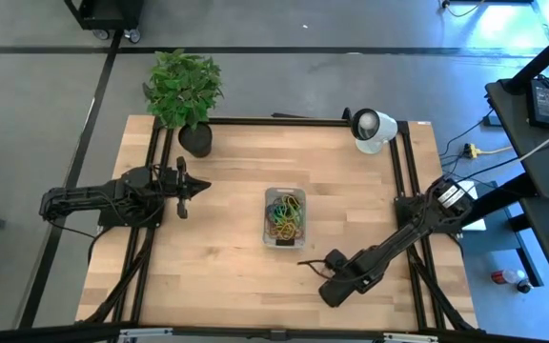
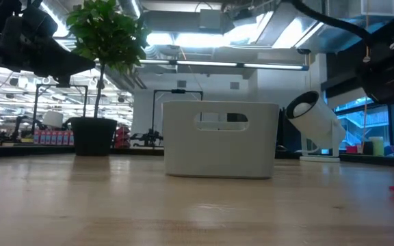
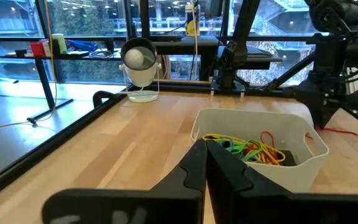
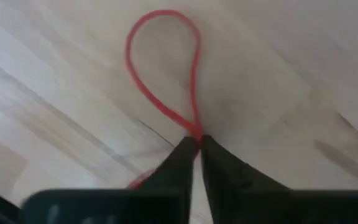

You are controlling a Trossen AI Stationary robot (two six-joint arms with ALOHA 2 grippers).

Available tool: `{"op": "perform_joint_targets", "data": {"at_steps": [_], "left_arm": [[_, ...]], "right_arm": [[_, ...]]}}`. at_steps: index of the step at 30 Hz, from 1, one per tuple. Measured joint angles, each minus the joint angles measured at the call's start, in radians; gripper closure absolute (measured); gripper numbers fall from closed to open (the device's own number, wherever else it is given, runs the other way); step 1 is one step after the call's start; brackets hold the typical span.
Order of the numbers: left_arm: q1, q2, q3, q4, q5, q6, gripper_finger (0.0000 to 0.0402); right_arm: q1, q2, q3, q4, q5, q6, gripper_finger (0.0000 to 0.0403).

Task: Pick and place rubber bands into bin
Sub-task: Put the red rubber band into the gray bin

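The bin (image 1: 284, 217) is a small pale tray in the middle of the table, holding a tangle of yellow, green and orange rubber bands (image 1: 285, 213). They also show in the left wrist view as rubber bands (image 3: 247, 149) inside the bin (image 3: 303, 168). A single red rubber band (image 4: 163, 62) lies on the wood near the table's near edge. My right gripper (image 1: 344, 284) is down at it, closing on it. My left gripper (image 1: 198, 186) waits shut, left of the bin, touching nothing. My right gripper (image 4: 196, 142) is closing its two fingertips around the red rubber band at the narrow end of its loop (image 4: 194, 132). The fingers point almost straight down onto the table. The rest of the loop lies flat on the wood beyond the fingertips, and a short red piece (image 4: 138, 180) shows behind them.
A potted plant (image 1: 185, 95) stands at the far left corner and a round white lamp-like object (image 1: 372, 129) at the far right. Black rails (image 1: 408, 171) run along the table's sides. Bare wood lies between the bin and the near edge.
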Motion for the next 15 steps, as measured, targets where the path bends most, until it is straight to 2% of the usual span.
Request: {"op": "perform_joint_targets", "data": {"at_steps": [4,7,15], "left_arm": [[0.000,0.000,0.000,0.000,0.000,0.000,0.0395],[0.000,0.000,0.000,0.000,0.000,0.000,0.0393],[0.000,0.000,0.000,0.000,0.000,0.000,0.0397]], "right_arm": [[-0.009,0.013,0.072,-0.107,0.025,-0.062,0.0395],[-0.012,0.003,0.136,-0.201,0.100,-0.119,0.0399],[-0.028,-0.046,0.345,-0.562,0.279,-0.116,0.0401]]}}
